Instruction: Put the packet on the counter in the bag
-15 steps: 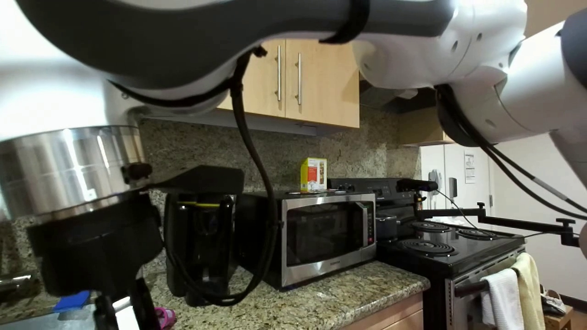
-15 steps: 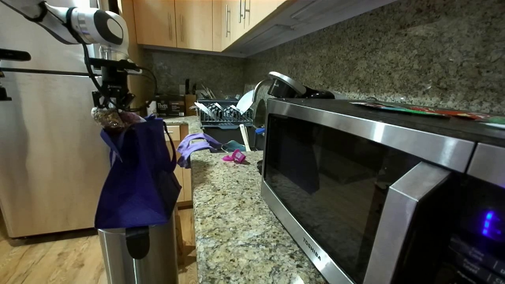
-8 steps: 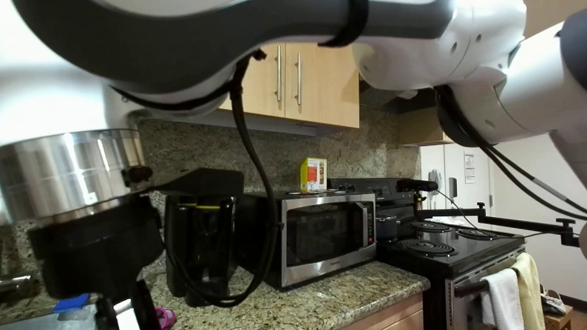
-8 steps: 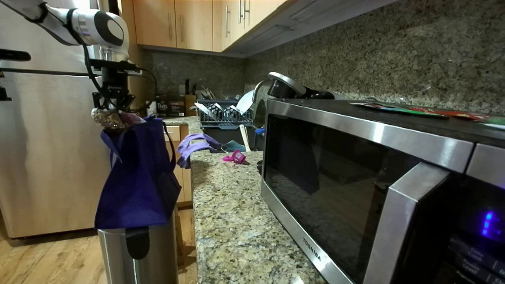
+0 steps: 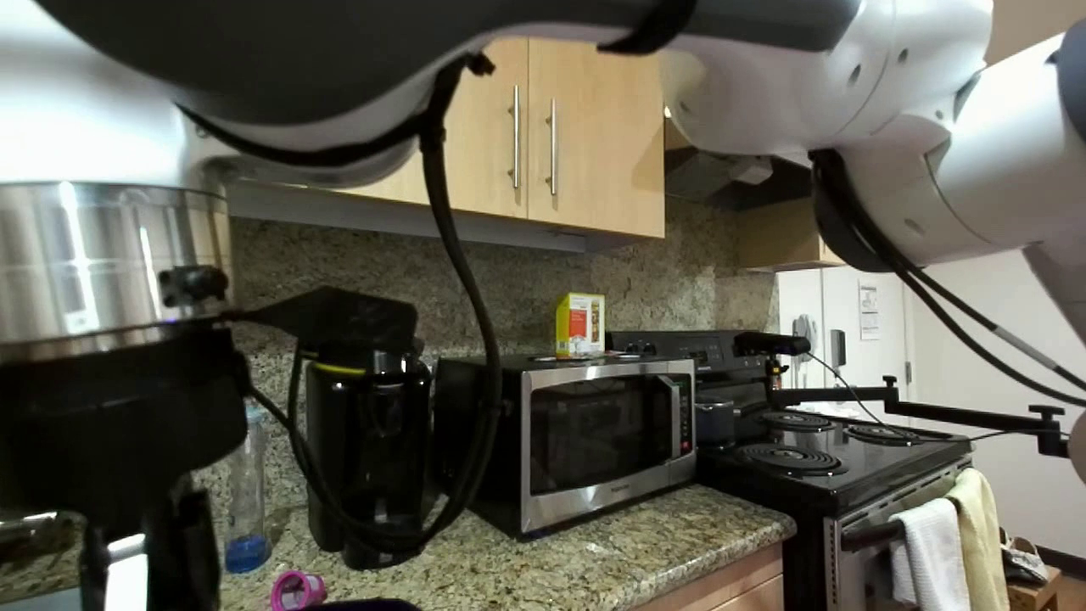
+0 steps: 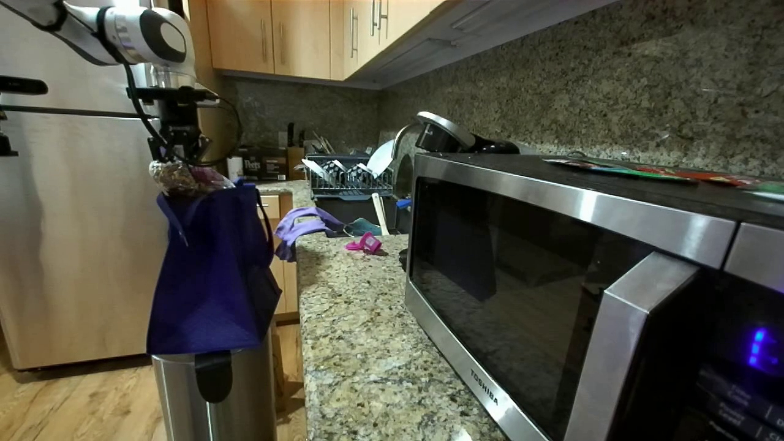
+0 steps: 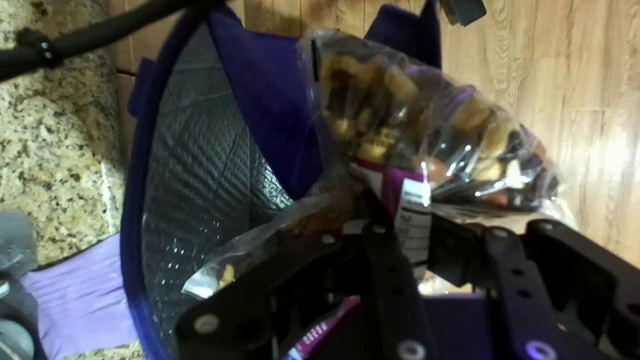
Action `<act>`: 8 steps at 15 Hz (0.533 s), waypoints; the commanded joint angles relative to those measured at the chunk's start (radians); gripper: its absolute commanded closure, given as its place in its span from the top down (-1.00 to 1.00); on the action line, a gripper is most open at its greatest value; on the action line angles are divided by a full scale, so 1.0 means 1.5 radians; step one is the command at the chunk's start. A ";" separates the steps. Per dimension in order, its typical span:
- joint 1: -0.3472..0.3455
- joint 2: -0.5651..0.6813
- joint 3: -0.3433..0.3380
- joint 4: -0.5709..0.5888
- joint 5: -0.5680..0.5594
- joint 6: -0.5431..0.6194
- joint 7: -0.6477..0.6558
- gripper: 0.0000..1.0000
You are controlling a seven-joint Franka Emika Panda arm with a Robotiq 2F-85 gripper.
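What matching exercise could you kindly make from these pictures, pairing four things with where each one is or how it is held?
Things:
1. packet
2. bag
3. lilac cloth
4. white towel

Places and states:
A. hanging from the oven handle
B. draped over the edge of the counter
C. gripped by the end effector
D. standing on the silver bin

Right pairs: 1-C, 2-D, 3-B, 4-A.
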 commanded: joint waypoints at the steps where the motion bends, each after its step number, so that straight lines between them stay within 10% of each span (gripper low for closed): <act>1: 0.019 0.001 -0.010 0.035 -0.023 0.025 0.037 -0.86; 8: -0.015 0.028 -0.021 0.065 0.013 0.029 -0.026 -0.85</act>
